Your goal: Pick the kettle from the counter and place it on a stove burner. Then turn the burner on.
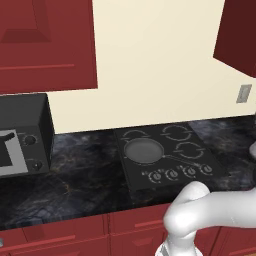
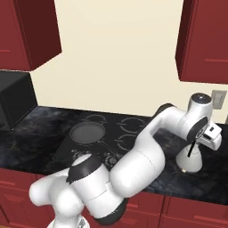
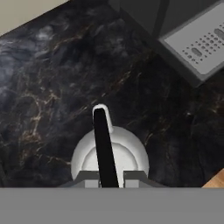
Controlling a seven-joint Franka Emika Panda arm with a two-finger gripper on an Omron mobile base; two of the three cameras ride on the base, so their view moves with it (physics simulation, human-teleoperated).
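Hand view: kettle (image 3: 109, 157) handle between tool (image 3: 109, 178) tips.

From behind left and behind right we look forward and down at the smooth black cooktop panel (image 1: 167, 155) (image 2: 104, 140), which both base views share. Our hand camera looks close down on the off-white kettle (image 3: 109, 159), right of that cooktop.

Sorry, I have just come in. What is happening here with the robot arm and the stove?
The white arm reaches to the right of the cooktop, where the off-white kettle stands on the dark counter. The gripper is right above the kettle, with its jaws on either side of the thin black handle. The kettle is not yet lifted. A flat grey pan already sits on one burner, and the others are free.
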